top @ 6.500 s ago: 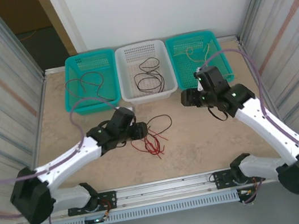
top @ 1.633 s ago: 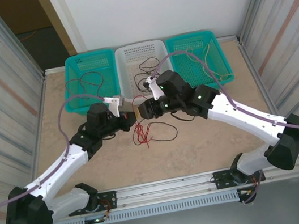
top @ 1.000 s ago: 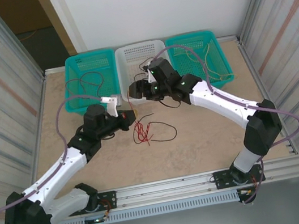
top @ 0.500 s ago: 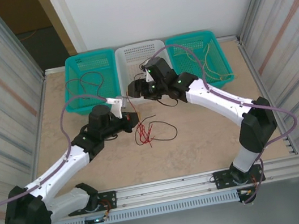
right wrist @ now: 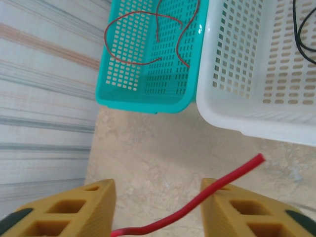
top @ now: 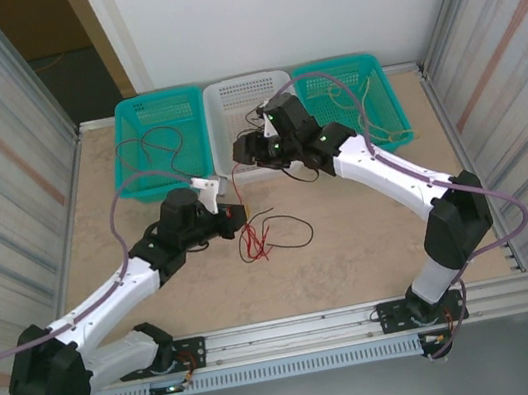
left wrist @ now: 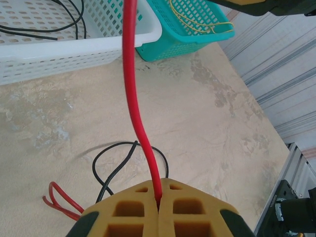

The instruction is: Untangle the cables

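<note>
My left gripper [left wrist: 159, 202] is shut on a red cable [left wrist: 133, 98] that rises straight up out of its fingertips. From above, the left gripper [top: 237, 212] hangs just left of a loose tangle of red and black cables [top: 262, 236] on the table. My right gripper [top: 239, 151] hovers at the front edge of the white basket [top: 250, 83]. In its wrist view the right gripper [right wrist: 158, 190] is open. The free end of the red cable [right wrist: 197, 205] lies slanted across the gap, resting against the right finger [right wrist: 237, 207].
Three baskets line the far edge: a teal basket [top: 156, 98] holding thin reddish-brown cables [right wrist: 143, 39], the white basket with black cables [left wrist: 44, 29], and another teal basket [top: 338, 65] with yellow cables [left wrist: 202, 24]. Corrugated walls close both sides.
The left gripper has risen a little and closed on the red cable. The right gripper has moved left to the white basket's front.
</note>
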